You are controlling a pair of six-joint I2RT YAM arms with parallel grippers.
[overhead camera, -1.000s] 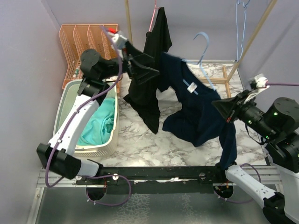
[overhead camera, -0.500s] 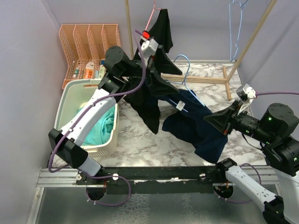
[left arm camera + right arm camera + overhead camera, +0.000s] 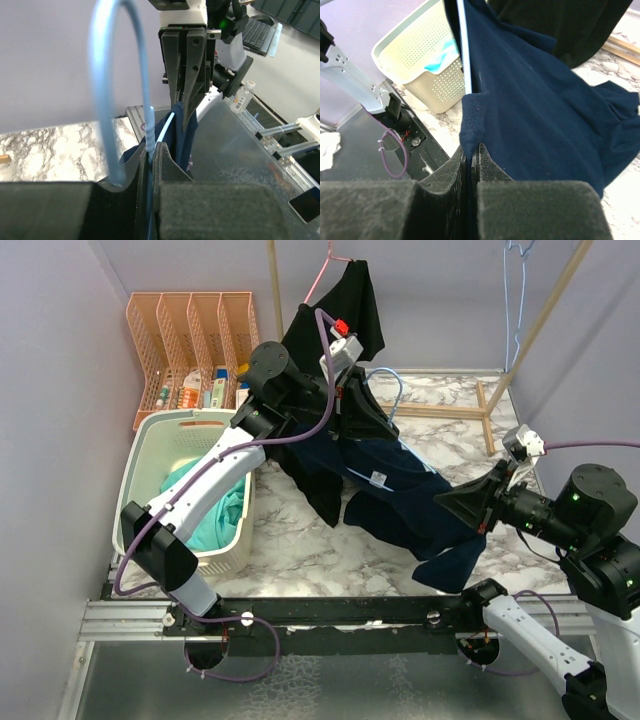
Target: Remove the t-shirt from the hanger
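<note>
Holding the hanger: the left gripper [image 3: 357, 408] sits at the centre of the overhead view, its fingers clamped on the neck of the light-blue hanger [image 3: 103, 100] just under the hook. Navy cloth is just beyond the fingers.
Right gripper [image 3: 470, 150]: its fingers are pressed together on a folded edge of the t-shirt [image 3: 405, 505]. In the overhead view it is right of centre and lower in the frame than the left gripper.
T-shirt: navy. It hangs in a slack span between the two grippers, above the middle of the marble table [image 3: 300, 540]. A white neck label shows near its centre, and the lower right part bunches below the right gripper.
Shirt and hanger: the left wrist view shows one pale arm of the hanger running down into the navy fabric. The right wrist view shows a pale bar along the shirt's edge at upper centre. How much of the shirt is on the hanger cannot be told.
Black garment [image 3: 350, 300]: it hangs at upper centre, behind the left arm, and its lower end reaches the table.
Basket [image 3: 435, 82]: cream and perforated, it stands at the left of the overhead view with teal cloth [image 3: 225, 512] inside.
Orange rack [image 3: 190, 320]: it stands in the upper left, behind the basket.
</note>
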